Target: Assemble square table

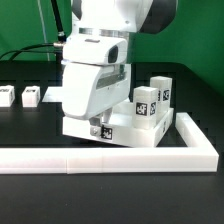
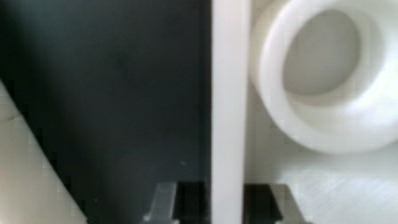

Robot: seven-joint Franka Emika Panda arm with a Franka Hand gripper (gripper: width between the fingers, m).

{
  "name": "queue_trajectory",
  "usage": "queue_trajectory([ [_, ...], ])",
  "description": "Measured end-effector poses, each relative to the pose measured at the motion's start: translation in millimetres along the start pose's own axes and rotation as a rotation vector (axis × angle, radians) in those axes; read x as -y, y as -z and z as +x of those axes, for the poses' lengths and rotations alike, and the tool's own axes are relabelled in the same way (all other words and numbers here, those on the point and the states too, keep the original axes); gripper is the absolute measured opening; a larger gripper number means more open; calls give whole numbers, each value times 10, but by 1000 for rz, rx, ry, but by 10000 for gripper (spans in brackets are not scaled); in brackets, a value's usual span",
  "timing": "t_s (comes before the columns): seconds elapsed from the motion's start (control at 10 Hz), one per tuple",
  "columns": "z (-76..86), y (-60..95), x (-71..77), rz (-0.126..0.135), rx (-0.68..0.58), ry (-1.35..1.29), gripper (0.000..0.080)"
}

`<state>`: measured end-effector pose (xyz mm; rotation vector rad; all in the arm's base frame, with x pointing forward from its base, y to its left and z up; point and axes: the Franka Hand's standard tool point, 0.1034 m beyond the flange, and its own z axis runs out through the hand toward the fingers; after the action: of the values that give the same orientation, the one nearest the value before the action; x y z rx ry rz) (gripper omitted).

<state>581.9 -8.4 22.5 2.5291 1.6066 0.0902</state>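
The white square tabletop [image 1: 125, 134] lies on the black table near the corner of the border bar. Two white legs with tags [image 1: 147, 104] [image 1: 163, 88] stand upright on its far right part. My gripper [image 1: 98, 129] reaches down onto the tabletop's near left edge, mostly hidden by the hand's housing. In the wrist view my gripper [image 2: 221, 205] is shut on the tabletop's thin raised rim [image 2: 228, 90], one finger [image 2: 166, 205] on each side. A round corner hole [image 2: 329, 60] lies just inside the rim.
The long white L-shaped border bar [image 1: 110, 157] runs along the front and turns back at the exterior view's right. Loose white legs [image 1: 31, 96] [image 1: 5, 96] stand at the exterior view's left. Black table [image 2: 107, 100] shows outside the rim.
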Motion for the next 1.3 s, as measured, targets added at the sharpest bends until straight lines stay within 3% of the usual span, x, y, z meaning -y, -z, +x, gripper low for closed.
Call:
queue_trajectory([
  [0.3, -2, 1, -6, -2, 2, 41, 64],
  [0.5, 55, 5, -14, -14, 6, 220, 64],
  [0.7, 173, 6, -32, -9, 9, 276, 64],
  [0.9, 401, 4, -24, -15, 12, 312, 64],
  [1.3, 377, 0, -31, -14, 13, 306, 64],
])
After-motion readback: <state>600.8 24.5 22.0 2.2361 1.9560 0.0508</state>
